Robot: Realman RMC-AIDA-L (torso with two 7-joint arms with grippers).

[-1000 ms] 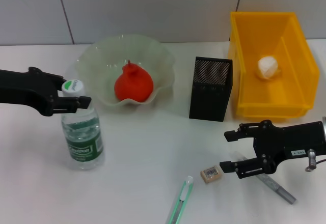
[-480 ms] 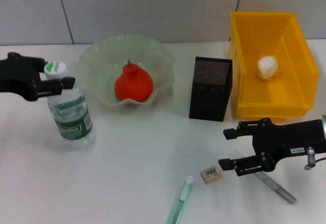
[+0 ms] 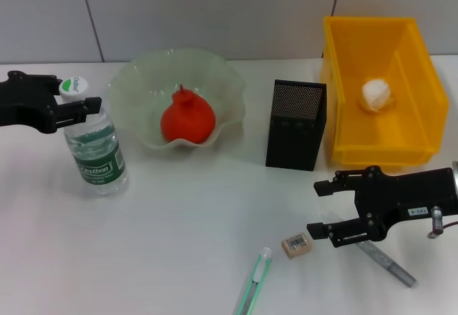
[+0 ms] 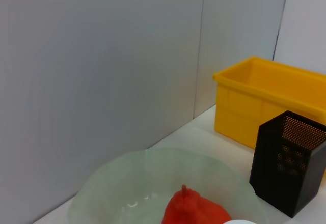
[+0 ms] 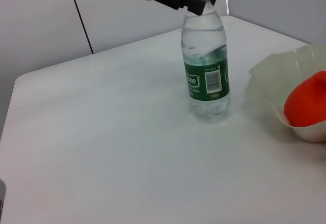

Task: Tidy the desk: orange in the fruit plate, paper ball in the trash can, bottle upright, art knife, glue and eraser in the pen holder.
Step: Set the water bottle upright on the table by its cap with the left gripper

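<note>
The trash can, the largest thing here, stands just beside the pen holder on its right and holds the paper ball, a light crumpled wad that needs no more handling. The fruit plate, left of the pen holder, is thin and wavy-rimmed and looks brittle, and the orange sits in its middle, firm and round enough to roll if nudged. Far left of the pen holder, beyond the plate, the bottle stands upright on the table with water inside, so it probably has some weight low down, while its clear walls look soft and slick; the stiff neck under the cap is the safest place to hold it, and that is where the left gripper is closed on it. In front of the pen holder lie the small things: the art knife, slim, rigid and light, best pinched across its middle; the glue, a smooth stick likely to roll, partly under the right gripper; and the eraser, tiny, rubbery and easy to grip by its long sides. The right gripper hovers with fingers spread, holding nothing, just beside the eraser.
</note>
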